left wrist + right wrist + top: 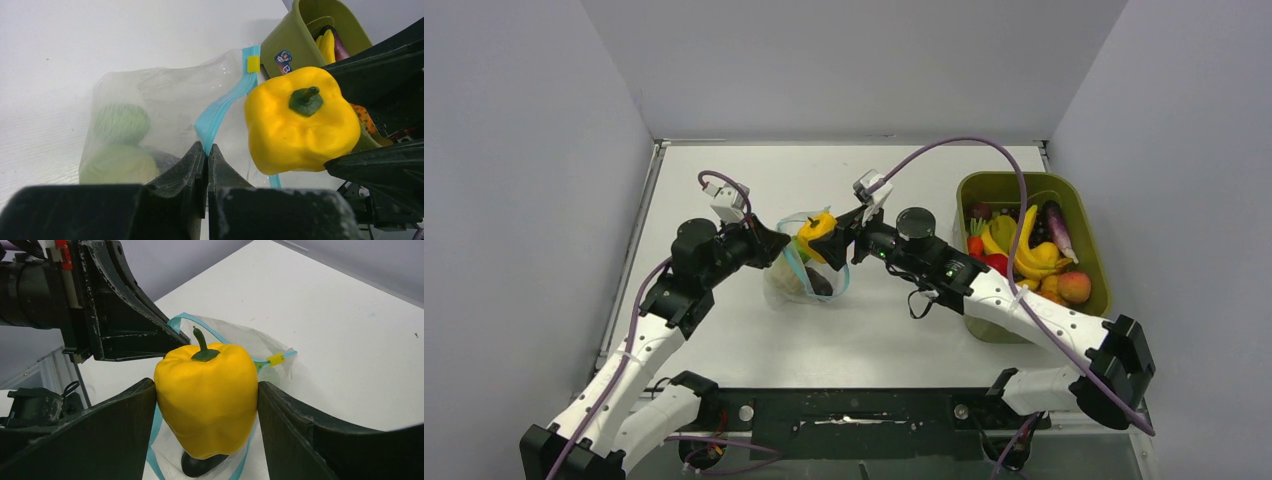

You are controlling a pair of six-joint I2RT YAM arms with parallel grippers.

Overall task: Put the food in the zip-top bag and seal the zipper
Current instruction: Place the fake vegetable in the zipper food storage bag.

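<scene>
Item: yellow pepper (300, 120), clamped by right gripper (205, 410), held above the mouth of the zip-top bag (165, 110). Item: zipper (225, 107), pinched by left gripper (207, 150), mouth held open. Pepper is best lowered centred, rim kept taut, before release.

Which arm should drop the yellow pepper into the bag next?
Right. The right gripper is shut on the yellow pepper, just over the zip-top bag's open mouth. The left gripper is pinching the zipper, holding that mouth open, so it isn't free.
</scene>
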